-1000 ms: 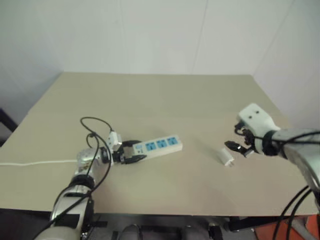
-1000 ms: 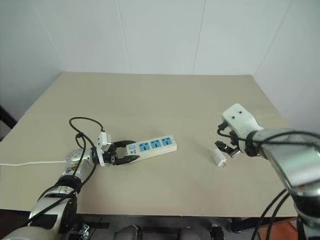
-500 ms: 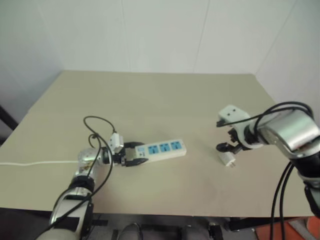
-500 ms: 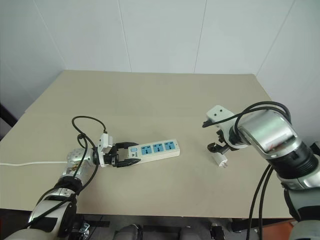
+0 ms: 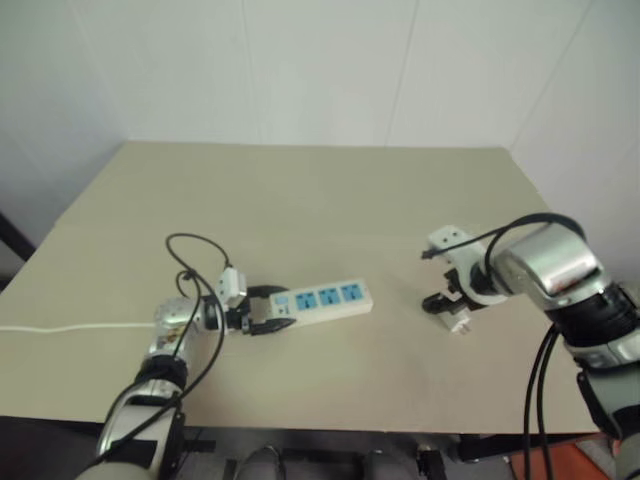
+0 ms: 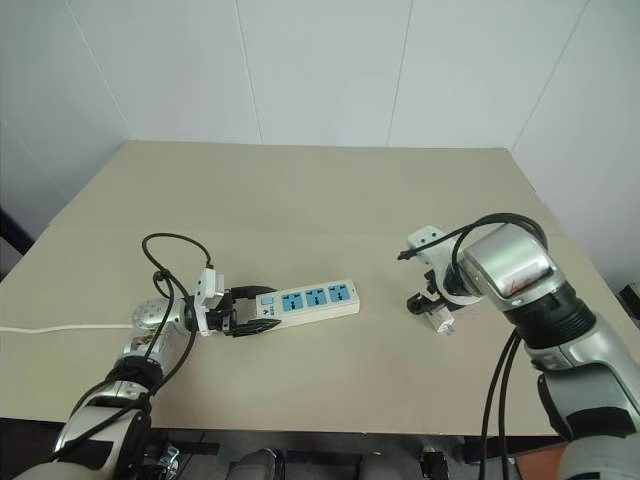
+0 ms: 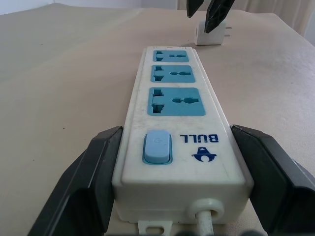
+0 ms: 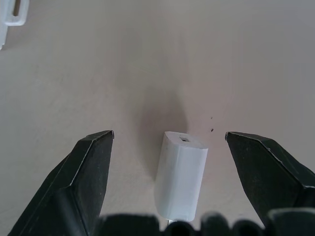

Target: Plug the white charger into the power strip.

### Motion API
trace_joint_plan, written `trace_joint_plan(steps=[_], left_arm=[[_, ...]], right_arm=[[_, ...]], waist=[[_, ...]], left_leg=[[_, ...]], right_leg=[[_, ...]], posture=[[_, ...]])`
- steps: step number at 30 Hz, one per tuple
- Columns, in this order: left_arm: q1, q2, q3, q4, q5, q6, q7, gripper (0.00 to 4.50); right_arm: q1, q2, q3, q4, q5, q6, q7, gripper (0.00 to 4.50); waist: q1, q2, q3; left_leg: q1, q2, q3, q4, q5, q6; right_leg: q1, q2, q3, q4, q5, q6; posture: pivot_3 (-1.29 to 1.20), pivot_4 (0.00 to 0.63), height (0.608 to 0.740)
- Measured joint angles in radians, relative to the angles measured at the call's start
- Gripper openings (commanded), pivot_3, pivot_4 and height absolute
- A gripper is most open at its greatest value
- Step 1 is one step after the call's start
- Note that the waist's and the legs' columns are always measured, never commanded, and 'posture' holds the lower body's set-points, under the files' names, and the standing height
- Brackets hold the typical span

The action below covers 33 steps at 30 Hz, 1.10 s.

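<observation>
Nearest, at the left: left gripper (image 6: pixel 243 312) clamped on the switch end of the power strip (image 6: pixel 305 299), jaws shut against its two long sides, cord running out behind toward the desk's left edge; strip lying flat on the desk (image 6: pixel 300 200), three blue sockets facing up and unoccupied.

Farther to the right, well apart from the strip: white charger (image 8: pixel 180 174) lying on its side on the bare desk, prongs pointing toward the desk's near edge; right gripper (image 8: pixel 167 196) poised over it, jaws wide apart with one black finger on each side, neither seeming to touch the white body yet.

Step in hand, by the look of it: the pick-up of the charger, with the strip already pinned and steadied; plugging not yet begun.

Next move, as a judgement: lower a touch so the pads sit level with the charger's flat faces; close squarely on the body, clear of the prongs; lift, turn prongs downward, carry across to a socket; risk of the small smooth block skidding or twisting if pinched off-centre.
</observation>
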Motion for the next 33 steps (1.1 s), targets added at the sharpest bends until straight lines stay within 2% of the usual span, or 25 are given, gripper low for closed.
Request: trace_joint_plan(steps=[6,7,9,17,23,28,31,33], left_arm=[[0.005,0.001,0.000,-0.009,0.000,0.001,0.003,3.25],[0.006,0.002,0.000,-0.009,0.000,0.001,0.003,3.25],[0.007,0.002,0.000,-0.009,-0.001,0.001,0.003,3.25],[0.018,0.003,0.004,-0.015,-0.006,0.002,0.018,3.25],[0.020,0.003,0.004,-0.020,-0.006,0.003,0.020,3.25],[0.024,0.006,0.003,-0.030,-0.009,0.016,0.019,3.25],[0.027,0.017,-0.002,-0.051,-0.012,0.052,0.007,3.25],[0.029,0.025,-0.009,-0.067,-0.016,0.074,-0.007,3.25]], right_arm=[[0.005,0.014,0.000,0.023,-0.015,0.000,0.000,4.33],[0.009,0.014,0.000,0.026,-0.016,0.000,0.002,4.15],[0.014,0.014,0.000,0.027,-0.015,0.000,0.006,3.73],[0.044,0.026,0.000,0.036,-0.015,0.000,0.012,1.19],[0.044,0.027,0.003,0.032,-0.022,0.000,0.006,1.11],[0.029,-0.021,0.037,-0.077,-0.027,-0.009,0.005,1.11],[-0.006,-0.075,0.012,-0.196,-0.021,-0.086,0.047,1.11],[0.004,-0.093,-0.049,-0.241,0.006,-0.184,0.122,1.11]], waist=[[-0.001,0.000,0.000],[-0.001,0.000,0.000],[-0.002,0.000,0.000],[-0.006,0.001,-0.001],[-0.006,0.001,-0.001],[-0.006,0.002,-0.001],[-0.007,0.002,-0.001],[-0.008,0.002,-0.001]], left_leg=[[0.000,0.000,0.000,0.000,0.000,0.000],[0.000,0.000,0.000,0.000,0.000,0.000],[0.000,0.000,0.000,0.000,0.000,0.000],[0.001,0.000,0.000,0.000,0.000,0.000],[0.001,0.000,0.000,0.000,0.000,0.000],[0.000,0.000,0.000,0.000,0.000,0.000],[0.000,0.000,0.000,0.000,0.000,0.000],[0.000,0.000,0.000,-0.001,0.000,0.000]], right_leg=[[0.000,0.000,0.000,0.000,0.000,0.000],[0.000,0.000,0.000,0.000,0.000,0.000],[0.000,0.000,0.000,0.000,0.000,0.000],[0.001,0.000,0.000,0.001,0.000,0.000],[0.001,0.000,0.000,0.001,0.000,0.000],[-0.001,0.000,0.000,0.001,0.000,0.000],[0.000,0.000,0.000,0.000,0.000,0.000],[0.000,0.001,0.000,-0.001,0.000,0.000]], posture=[[0.00,0.150,0.740],[0.00,0.150,0.740],[0.00,0.150,0.740],[0.00,0.150,0.740],[0.00,0.150,0.740],[0.00,0.150,0.740],[0.00,0.150,0.740],[0.00,0.150,0.740]])
